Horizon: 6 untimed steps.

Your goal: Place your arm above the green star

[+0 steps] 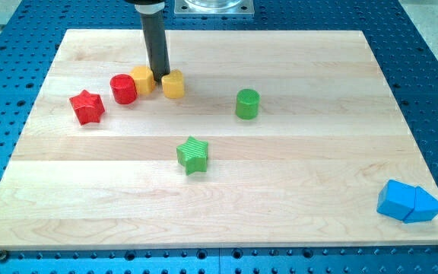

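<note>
The green star (193, 154) lies near the middle of the wooden board (280, 190). My tip (160, 78) is at the view's upper left, well above and to the left of the green star. It stands between two yellow blocks, one (143, 78) on its left and one (173, 84) on its right, close to both.
A red cylinder (123, 89) sits left of the yellow blocks and a red star (87, 106) lies further left. A green cylinder (247, 103) stands right of centre. Two blue blocks (409, 202) sit together at the board's lower right corner.
</note>
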Tool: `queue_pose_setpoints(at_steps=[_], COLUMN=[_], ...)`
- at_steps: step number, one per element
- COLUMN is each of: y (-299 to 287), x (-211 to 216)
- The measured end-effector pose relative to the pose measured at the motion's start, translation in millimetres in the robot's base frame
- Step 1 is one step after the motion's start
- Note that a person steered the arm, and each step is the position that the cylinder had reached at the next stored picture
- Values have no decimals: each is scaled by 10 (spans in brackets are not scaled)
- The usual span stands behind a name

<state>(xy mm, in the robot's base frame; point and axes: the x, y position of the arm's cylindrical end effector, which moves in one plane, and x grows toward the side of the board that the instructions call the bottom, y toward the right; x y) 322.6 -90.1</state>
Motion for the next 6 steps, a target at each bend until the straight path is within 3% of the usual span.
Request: queue_pose_setpoints(at_steps=[2,4,6], y=[970,461,118], x=[-166,889,952])
